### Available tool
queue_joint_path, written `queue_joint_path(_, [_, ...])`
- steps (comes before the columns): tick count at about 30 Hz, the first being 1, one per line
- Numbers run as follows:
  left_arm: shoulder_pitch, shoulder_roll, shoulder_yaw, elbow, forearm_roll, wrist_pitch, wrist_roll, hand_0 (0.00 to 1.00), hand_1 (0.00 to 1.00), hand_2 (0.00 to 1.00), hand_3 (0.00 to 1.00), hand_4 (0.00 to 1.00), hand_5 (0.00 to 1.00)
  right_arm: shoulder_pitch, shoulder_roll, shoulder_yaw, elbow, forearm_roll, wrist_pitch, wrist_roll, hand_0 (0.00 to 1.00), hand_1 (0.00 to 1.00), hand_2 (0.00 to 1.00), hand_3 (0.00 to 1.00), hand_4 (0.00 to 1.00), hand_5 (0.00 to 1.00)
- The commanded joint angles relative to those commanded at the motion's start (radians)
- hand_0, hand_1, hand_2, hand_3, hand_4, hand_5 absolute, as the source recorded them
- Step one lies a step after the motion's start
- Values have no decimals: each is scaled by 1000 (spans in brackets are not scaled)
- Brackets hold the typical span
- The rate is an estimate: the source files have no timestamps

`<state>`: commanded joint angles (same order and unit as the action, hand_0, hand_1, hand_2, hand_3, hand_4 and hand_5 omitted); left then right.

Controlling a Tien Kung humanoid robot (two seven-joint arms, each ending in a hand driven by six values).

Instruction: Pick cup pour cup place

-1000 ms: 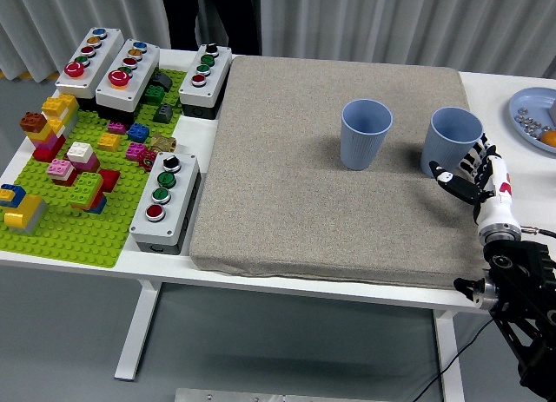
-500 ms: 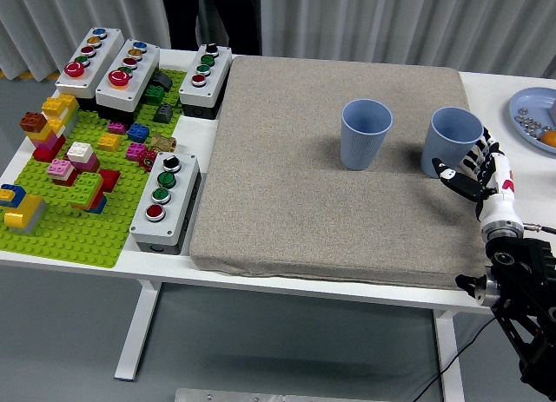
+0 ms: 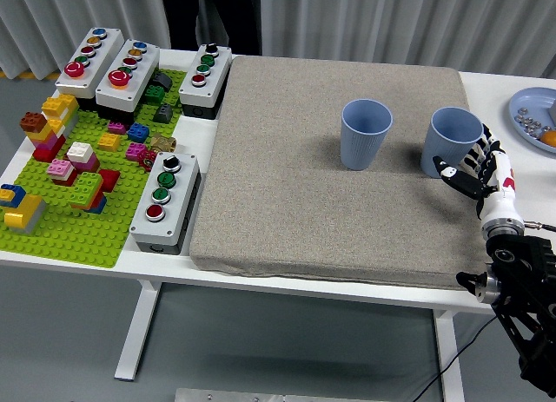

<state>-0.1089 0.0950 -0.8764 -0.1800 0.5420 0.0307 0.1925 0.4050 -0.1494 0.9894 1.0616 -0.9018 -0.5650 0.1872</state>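
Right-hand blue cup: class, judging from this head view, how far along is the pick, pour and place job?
Nothing looks done: both cups stand upright on the grey mat. In hand: the right hand sits beside the right cup with fingers spread, not yet gripping it. Left to do: grasp and lift that cup, pour into the left cup, then set it down. The left arm is out of view.

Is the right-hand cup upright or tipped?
Upright: the right cup stands on the mat, rim facing up, the right hand beside it.
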Motion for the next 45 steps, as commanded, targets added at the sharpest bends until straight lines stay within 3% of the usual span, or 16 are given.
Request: queue_joint_path(45, [-3,2,2,0,6,-2,4,761,805,842,761,505,943,31,12,-20,-42,1,8,-5,875,839,923,949,851,212])
